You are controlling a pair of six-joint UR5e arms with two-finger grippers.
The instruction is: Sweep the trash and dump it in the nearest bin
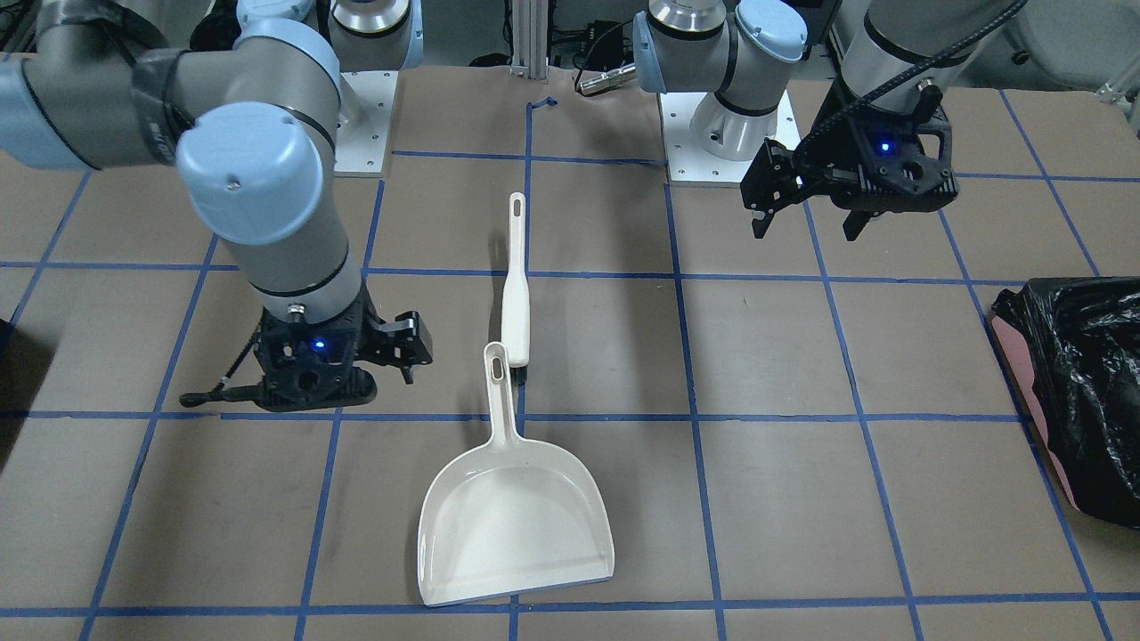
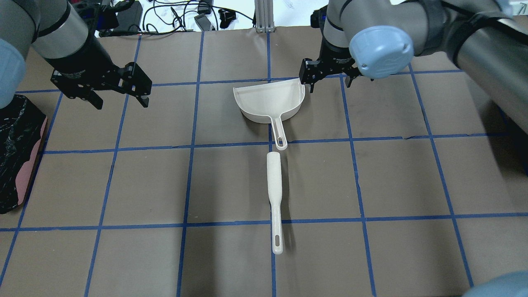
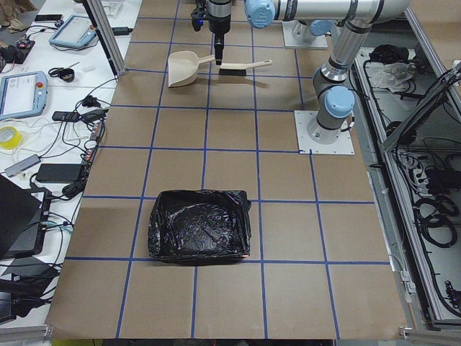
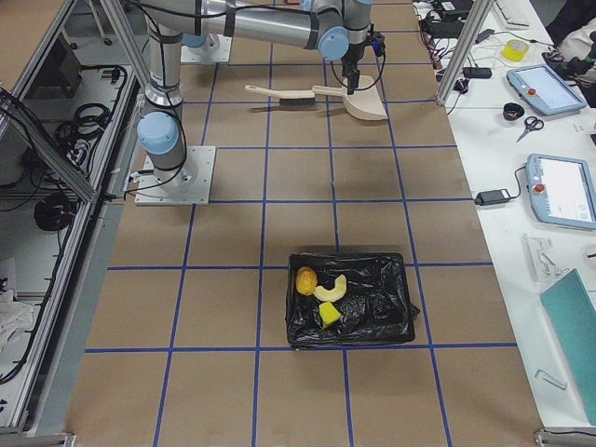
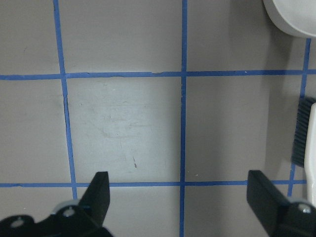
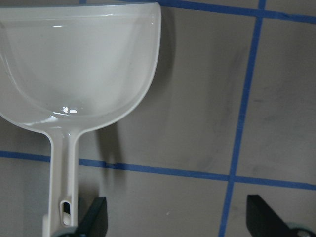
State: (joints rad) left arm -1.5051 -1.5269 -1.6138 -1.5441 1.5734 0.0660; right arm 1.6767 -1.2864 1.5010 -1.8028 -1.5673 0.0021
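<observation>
Lying in bin (image 4: 384,279), trash (image 4: 328,291); dustpan (image 2: 268,103) handle pointing robotward.

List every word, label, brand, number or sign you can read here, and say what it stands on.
No text can be read in any view.
Black body of the left gripper: faint white lettering, too small to read.
Black body of the right gripper: likewise too small to read.
Screen of the handheld pendant on the side bench: blurred, illegible.
White dustpan and brush: no markings visible.
</observation>
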